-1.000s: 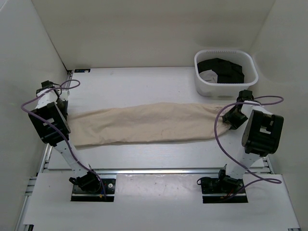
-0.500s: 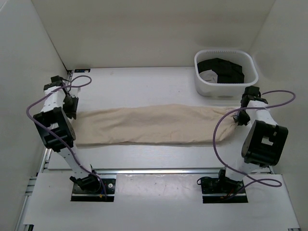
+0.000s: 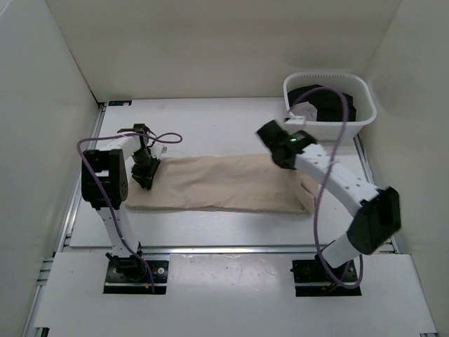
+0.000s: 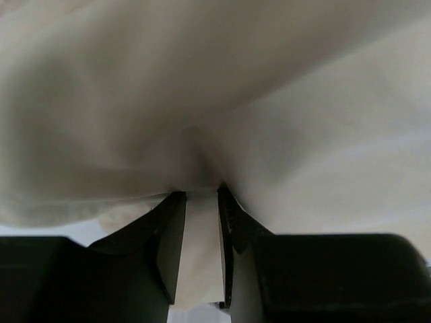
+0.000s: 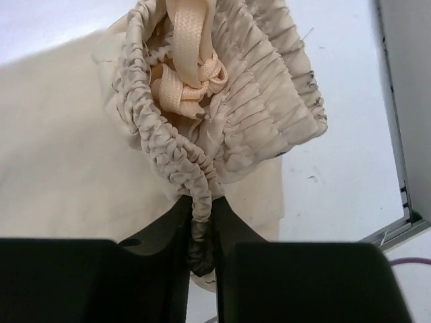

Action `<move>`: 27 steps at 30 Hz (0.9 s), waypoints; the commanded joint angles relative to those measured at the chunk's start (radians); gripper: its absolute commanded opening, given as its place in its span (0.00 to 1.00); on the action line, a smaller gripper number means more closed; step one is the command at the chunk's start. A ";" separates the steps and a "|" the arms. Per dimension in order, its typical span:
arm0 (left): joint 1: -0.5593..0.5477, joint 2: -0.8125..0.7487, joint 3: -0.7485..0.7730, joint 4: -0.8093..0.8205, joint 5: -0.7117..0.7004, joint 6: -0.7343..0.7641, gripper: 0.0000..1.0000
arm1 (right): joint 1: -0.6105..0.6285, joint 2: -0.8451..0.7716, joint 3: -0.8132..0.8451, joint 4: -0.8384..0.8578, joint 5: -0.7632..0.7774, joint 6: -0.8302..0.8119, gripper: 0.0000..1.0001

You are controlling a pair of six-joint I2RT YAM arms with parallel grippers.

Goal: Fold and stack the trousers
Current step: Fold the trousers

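Beige trousers (image 3: 224,184), left jaws part open at their cloth; right jaws clamped on waistband (image 5: 259,101)

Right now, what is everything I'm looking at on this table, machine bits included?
trousers: one pair, beige, lying across the table's middle
basket: one, white, far right corner
dark clothes: one pile, black, inside the basket
table: one, white, under everything
cables: two, purple, looped along the arms
arms: two, black and white, bolted at the near edge
left end effector: one, black, part open at the trousers' left end
right end effector: one, black, shut on the gathered waistband
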 commanded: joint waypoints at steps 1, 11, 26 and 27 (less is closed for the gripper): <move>-0.025 0.021 0.024 0.049 -0.033 -0.041 0.38 | 0.238 0.143 0.112 -0.191 0.144 0.259 0.00; -0.043 0.044 -0.013 0.078 -0.024 -0.050 0.36 | 0.488 0.474 0.370 -0.204 0.173 0.453 0.00; -0.043 0.011 0.021 0.078 -0.098 -0.059 0.45 | 0.633 0.531 0.547 0.083 0.023 -0.036 0.81; -0.043 0.010 0.036 0.069 -0.109 -0.059 0.45 | 0.644 0.508 0.547 0.097 0.023 -0.049 0.82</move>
